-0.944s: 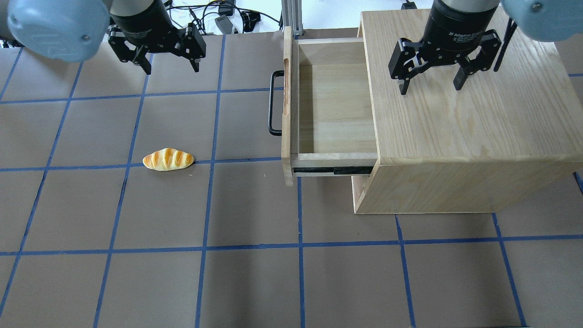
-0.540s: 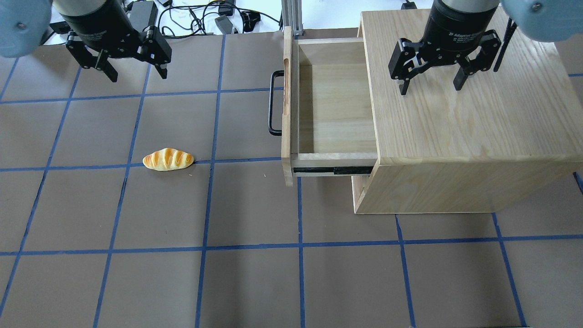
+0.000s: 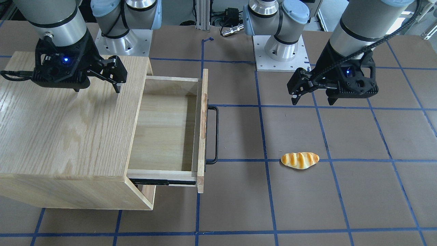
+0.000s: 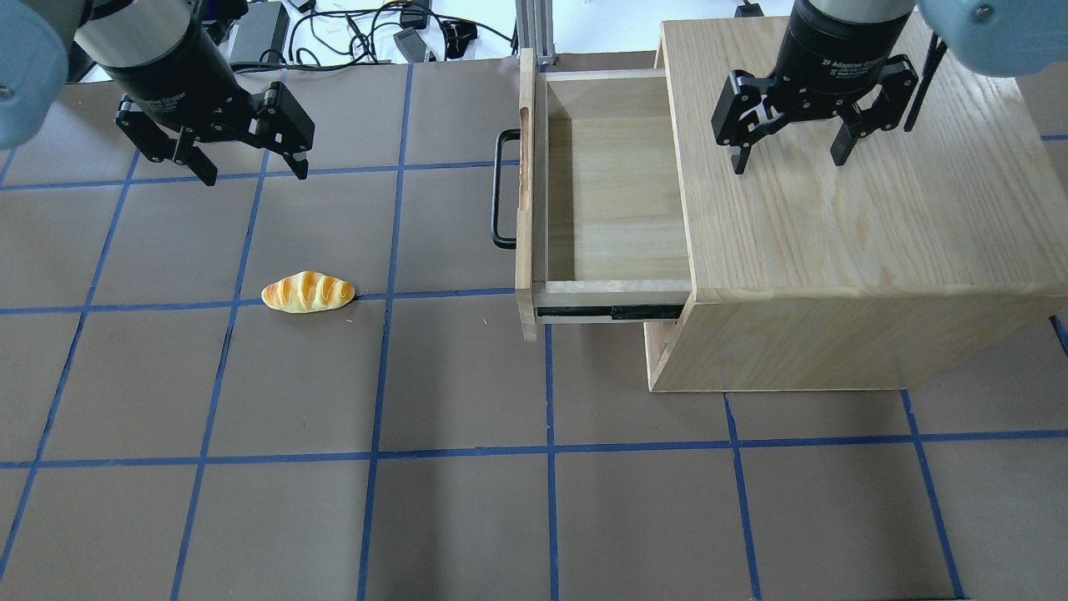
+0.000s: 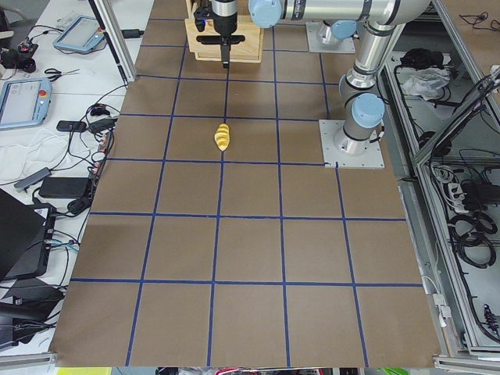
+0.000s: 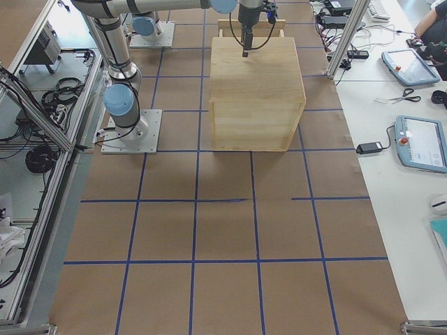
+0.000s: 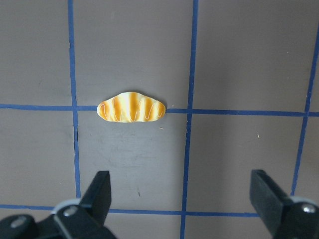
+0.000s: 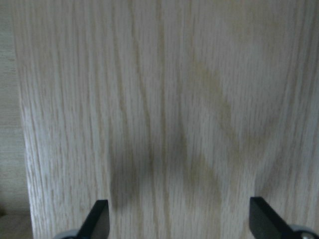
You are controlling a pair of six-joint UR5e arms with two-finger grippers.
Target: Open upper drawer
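Note:
The upper drawer [image 4: 617, 200] is pulled well out of the light oak cabinet [image 4: 859, 225], and its inside is bare. Its front panel carries a black bar handle [image 4: 498, 188] and faces the robot's left. The drawer [image 3: 164, 133] and handle [image 3: 214, 135] also show in the front-facing view. My left gripper [image 4: 252, 171] is open and empty, above the table mat, far left of the handle. It also shows in the front-facing view [image 3: 312, 101] and the left wrist view [image 7: 182, 199]. My right gripper [image 4: 788, 163] is open and empty, just above the cabinet top [image 8: 164, 99].
A toy bread roll [image 4: 308, 292] lies on the brown mat between my left gripper and the table's front; it also shows in the left wrist view [image 7: 131, 107]. Cables and power bricks [image 4: 400, 33] lie behind the mat. Blue tape lines grid the table.
My left gripper has moved left across the back of the table, then a little forward towards the bread roll. The right gripper and the drawer have not moved.

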